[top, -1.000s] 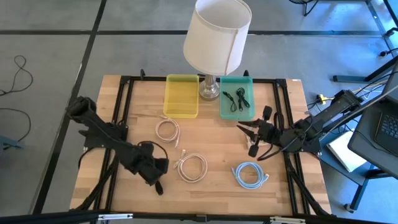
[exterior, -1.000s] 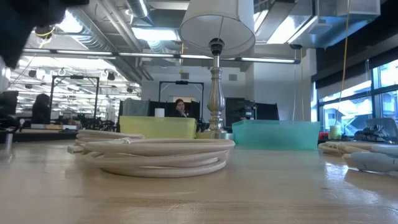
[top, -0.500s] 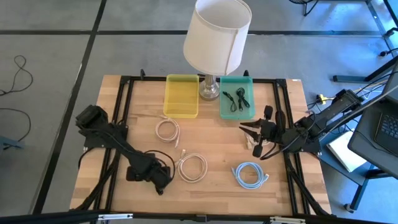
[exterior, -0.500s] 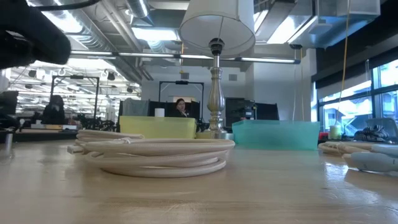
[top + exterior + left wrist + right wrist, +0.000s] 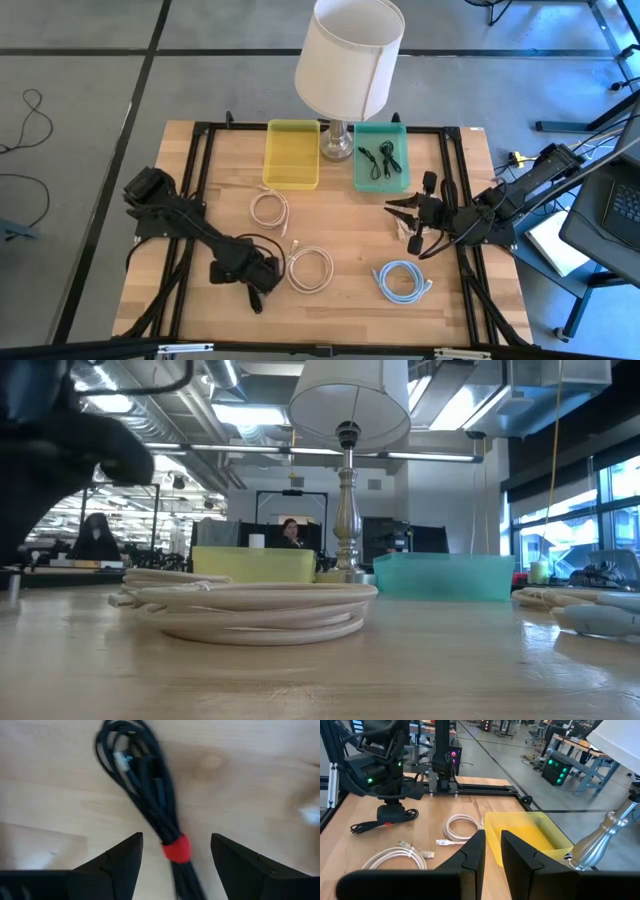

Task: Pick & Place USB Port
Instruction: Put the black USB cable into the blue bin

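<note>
A black cable bundle (image 5: pixel 150 785) with a red tie (image 5: pixel 175 850) lies flat on the wooden table near its near left part. My left gripper (image 5: pixel 176 865) is open and low over it, one finger on either side of the tie, touching nothing. In the high view this gripper (image 5: pixel 258 276) hides most of the bundle (image 5: pixel 256 300). The right wrist view shows it from afar (image 5: pixel 392 814) above the cable (image 5: pixel 372 825). My right gripper (image 5: pixel 398 212) is shut and hovers over the table's right part.
Two cream cable coils (image 5: pixel 269 209) (image 5: pixel 309 269) and a pale blue coil (image 5: pixel 401 280) lie on the table. A yellow bin (image 5: pixel 292 153), a lamp (image 5: pixel 348 60) and a teal bin (image 5: pixel 381 157) holding black cables stand at the far edge.
My left arm has turned its gripper a little and come down over the black cable bundle, and its dark shape has dropped into the low view's left. The cables have kept still.
</note>
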`<move>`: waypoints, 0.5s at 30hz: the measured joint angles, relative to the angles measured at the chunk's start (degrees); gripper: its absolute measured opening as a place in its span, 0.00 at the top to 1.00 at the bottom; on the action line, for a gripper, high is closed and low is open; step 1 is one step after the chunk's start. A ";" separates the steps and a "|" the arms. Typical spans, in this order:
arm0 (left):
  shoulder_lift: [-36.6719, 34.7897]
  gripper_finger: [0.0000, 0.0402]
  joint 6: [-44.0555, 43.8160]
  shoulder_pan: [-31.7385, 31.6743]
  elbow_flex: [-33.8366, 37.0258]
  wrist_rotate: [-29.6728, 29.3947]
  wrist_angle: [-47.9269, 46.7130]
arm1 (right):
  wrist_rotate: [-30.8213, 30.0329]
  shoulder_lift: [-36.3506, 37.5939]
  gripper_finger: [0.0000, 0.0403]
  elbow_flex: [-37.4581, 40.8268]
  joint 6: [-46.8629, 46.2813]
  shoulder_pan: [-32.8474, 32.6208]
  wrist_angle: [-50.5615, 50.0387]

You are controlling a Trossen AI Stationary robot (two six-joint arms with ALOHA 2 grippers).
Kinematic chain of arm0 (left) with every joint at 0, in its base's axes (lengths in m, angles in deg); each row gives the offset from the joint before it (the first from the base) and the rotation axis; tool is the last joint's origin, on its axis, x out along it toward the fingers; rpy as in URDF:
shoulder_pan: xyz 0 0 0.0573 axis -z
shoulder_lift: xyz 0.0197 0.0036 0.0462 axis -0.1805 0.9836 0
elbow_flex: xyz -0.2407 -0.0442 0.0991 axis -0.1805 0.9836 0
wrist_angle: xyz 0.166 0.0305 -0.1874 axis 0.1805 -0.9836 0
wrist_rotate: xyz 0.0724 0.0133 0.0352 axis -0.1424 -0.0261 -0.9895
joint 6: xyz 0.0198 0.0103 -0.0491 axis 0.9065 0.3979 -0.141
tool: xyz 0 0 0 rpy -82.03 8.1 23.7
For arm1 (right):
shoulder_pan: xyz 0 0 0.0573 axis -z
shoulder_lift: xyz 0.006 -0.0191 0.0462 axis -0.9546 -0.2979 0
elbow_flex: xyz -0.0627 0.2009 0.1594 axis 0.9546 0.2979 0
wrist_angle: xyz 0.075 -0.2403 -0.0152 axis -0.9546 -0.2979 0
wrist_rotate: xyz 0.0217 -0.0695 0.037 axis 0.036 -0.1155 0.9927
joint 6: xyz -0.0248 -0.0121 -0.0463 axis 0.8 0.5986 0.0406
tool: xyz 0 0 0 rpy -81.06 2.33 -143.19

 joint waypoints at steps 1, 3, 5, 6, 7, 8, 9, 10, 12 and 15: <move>0.00 0.43 -0.24 0.22 0.96 0.65 1.41 | 0.00 0.00 0.84 0.00 0.00 0.00 -0.06; 0.00 0.44 -0.77 0.66 2.99 1.82 5.75 | 0.00 0.00 0.84 0.00 0.00 0.00 -0.43; 0.00 0.44 -0.98 1.07 5.00 2.15 10.15 | -0.02 0.00 0.84 0.00 0.00 0.00 -0.44; 0.01 0.44 -1.11 1.16 5.88 2.24 12.03 | -0.02 0.00 0.84 0.00 0.00 0.00 -0.44; 0.02 0.44 -1.14 1.15 6.51 2.32 12.78 | -0.02 0.00 0.84 0.00 0.01 0.00 -0.46; 0.02 0.44 -1.16 1.14 6.90 2.34 12.80 | -0.02 0.00 0.84 0.00 0.07 0.00 -0.46; 0.02 0.44 -1.15 1.12 7.30 2.37 12.81 | -0.04 0.00 0.84 0.00 0.17 0.00 -0.46; -0.06 0.44 -1.14 1.01 7.74 2.45 13.01 | -0.04 0.00 0.84 0.00 0.17 0.00 -0.46; -0.28 0.44 -1.03 0.83 8.77 2.53 13.58 | -0.07 0.00 0.84 0.00 0.17 0.00 -0.46; -0.35 0.45 -0.26 0.64 9.95 2.20 14.26 | -0.20 0.00 0.84 0.00 0.41 0.00 -0.48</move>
